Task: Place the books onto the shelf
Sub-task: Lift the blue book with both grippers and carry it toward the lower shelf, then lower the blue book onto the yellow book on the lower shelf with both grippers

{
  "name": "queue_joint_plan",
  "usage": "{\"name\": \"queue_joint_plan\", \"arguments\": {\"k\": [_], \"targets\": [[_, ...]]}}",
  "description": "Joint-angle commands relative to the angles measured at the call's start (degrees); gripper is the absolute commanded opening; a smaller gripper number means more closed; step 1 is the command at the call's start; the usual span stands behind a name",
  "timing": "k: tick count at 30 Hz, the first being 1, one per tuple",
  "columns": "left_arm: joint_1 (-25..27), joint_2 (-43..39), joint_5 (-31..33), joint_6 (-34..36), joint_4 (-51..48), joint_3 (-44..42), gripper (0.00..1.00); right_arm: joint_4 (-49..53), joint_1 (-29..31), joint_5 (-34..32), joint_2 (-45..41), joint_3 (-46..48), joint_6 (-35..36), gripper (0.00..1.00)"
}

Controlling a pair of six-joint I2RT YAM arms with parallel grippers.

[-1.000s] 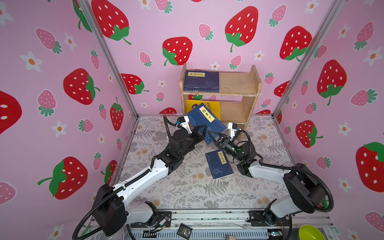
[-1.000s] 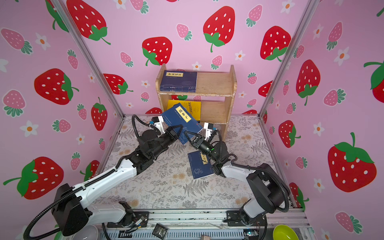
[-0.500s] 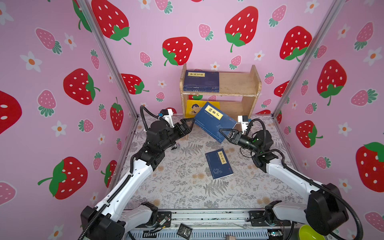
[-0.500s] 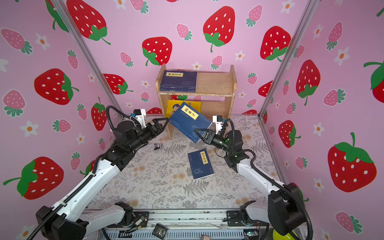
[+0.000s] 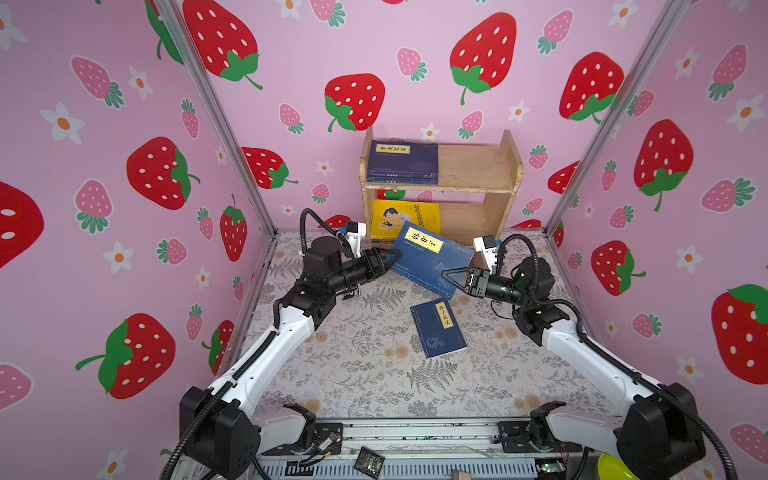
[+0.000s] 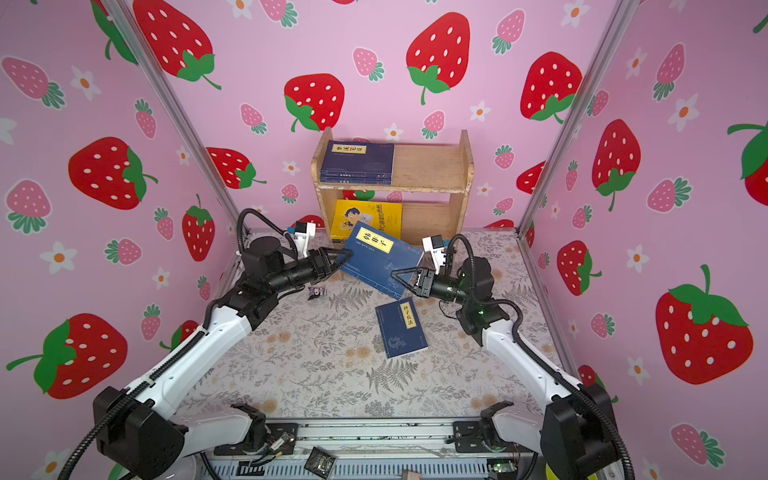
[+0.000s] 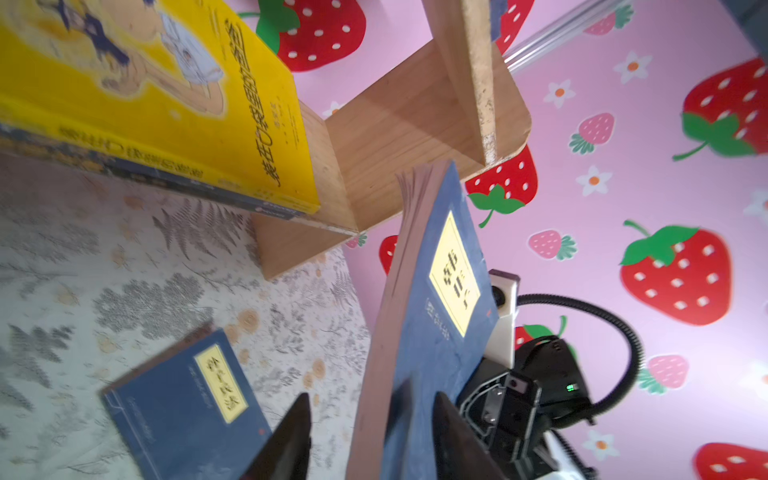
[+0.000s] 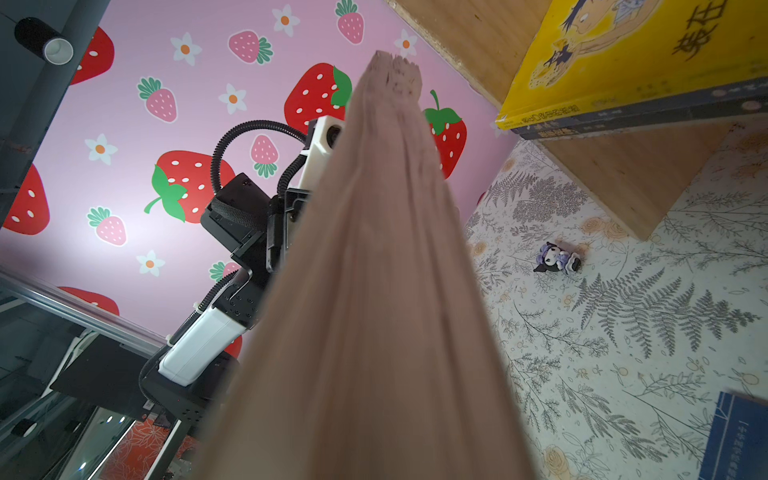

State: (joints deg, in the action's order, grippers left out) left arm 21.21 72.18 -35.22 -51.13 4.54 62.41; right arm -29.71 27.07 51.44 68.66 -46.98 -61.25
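The fingers (image 7: 291, 440) of the left gripper (image 7: 370, 401) stood narrowly apart astride the lower corner of the held book (image 5: 432, 259). Whether they actually pinched it, the wrist view left unclear. The right gripper (image 5: 444, 273) was closed on the opposite edge. The navy book hung tilted above the mat (image 5: 374, 374), just in front of the shelf (image 5: 505, 195) and its lower tier. Held only at its edges, the thin paperback could sag or slip if one side let go early. Pushed in at that tilt, its top corner could snag the lower board or shove the yellow book (image 5: 405, 218) resting there.
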Motion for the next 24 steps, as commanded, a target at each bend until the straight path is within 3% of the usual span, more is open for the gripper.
{"name": "queue_joint_plan", "arguments": {"k": [1, 5, 7, 8, 10, 12, 20, 24], "targets": [[0.0, -0.3, -2.88, -1.34, 3.96, 2.09, 0.26, -3.24, -0.44, 1.46, -0.33, -2.03, 0.52, 0.06], [0.06, -0.46, -1.97, -1.14, 4.13, 2.32, 0.07, -3.16, -0.53, 1.45, 1.25, -2.84, 0.35, 0.06], [0.05, -0.54, -0.42, -1.49, 4.31, 2.43, 0.0, -3.24, -0.83, 0.21, 1.9, -2.97, -0.05, 0.14], [0.04, -0.55, 0.52, -1.88, 4.78, 2.32, 0.0, -3.16, -1.04, -0.73, 2.45, -3.11, -0.14, 0.27], [0.0, -0.55, 3.33, -3.05, 6.79, 2.06, 0.0, -3.73, -1.53, -2.69, 3.04, -3.44, -0.1, 0.35], [-0.05, -0.33, 6.26, -3.94, 8.99, 2.12, 0.0, -5.36, -1.67, -5.15, 3.64, -3.56, -0.56, 0.5], [-0.49, 4.56, 17.71, -5.93, 16.38, 5.93, 0.0, -10.97, -1.62, -12.56, 7.36, -4.09, -3.84, 0.57], [-0.56, 8.88, 21.13, -6.78, 18.48, 7.71, 0.0, -4.54, -1.54, -20.94, 7.84, -5.56, 2.28, 0.62]]}}
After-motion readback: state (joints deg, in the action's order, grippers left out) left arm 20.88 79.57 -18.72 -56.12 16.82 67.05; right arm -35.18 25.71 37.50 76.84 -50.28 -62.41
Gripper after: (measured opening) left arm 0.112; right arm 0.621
